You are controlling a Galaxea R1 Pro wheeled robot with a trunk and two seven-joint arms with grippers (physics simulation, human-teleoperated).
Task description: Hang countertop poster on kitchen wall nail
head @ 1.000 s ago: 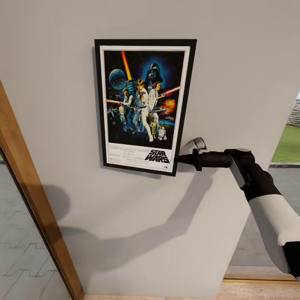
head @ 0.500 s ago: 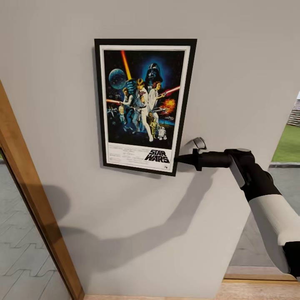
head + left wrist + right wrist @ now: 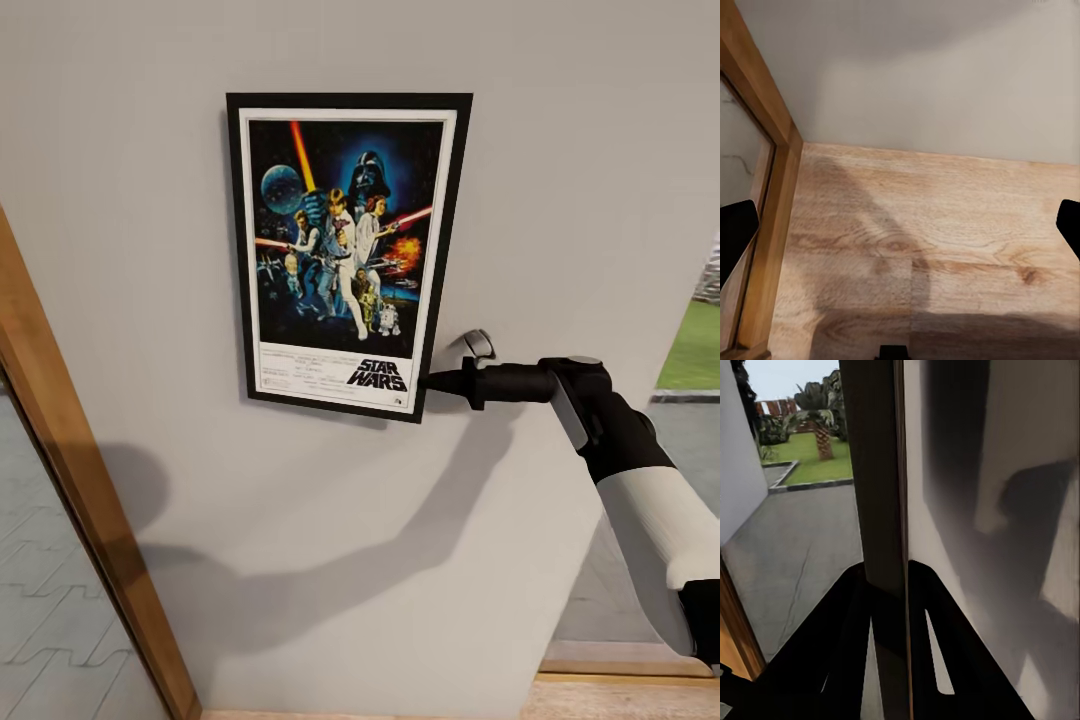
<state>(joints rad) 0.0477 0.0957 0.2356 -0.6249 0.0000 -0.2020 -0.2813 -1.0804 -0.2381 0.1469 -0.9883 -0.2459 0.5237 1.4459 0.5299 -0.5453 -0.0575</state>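
Note:
The Star Wars poster [image 3: 340, 250] is held in front of the off-white wall [image 3: 570, 170], upright in its black frame, with its lower right corner a little lower than the left. My right gripper [image 3: 432, 381] is shut on the poster's lower right edge, arm reaching in from the right. In the right wrist view the poster edge [image 3: 881, 495] runs as a dark strip between the two black fingers of my right gripper [image 3: 886, 585]. My left gripper [image 3: 900, 229] hangs open over the wooden floor [image 3: 937, 240]. The wall nail is hidden and the kitchen countertop is out of view.
A wooden door frame [image 3: 70, 470] slants along the wall's left side, with grey paving beyond it. At the right the wall ends at an opening onto grass [image 3: 692, 350] and pavement. The same door frame [image 3: 772, 195] stands beside my left gripper.
The poster and my right gripper hold still. The wooden frame at the left and the outdoor strip at the right have shifted slightly in the picture.

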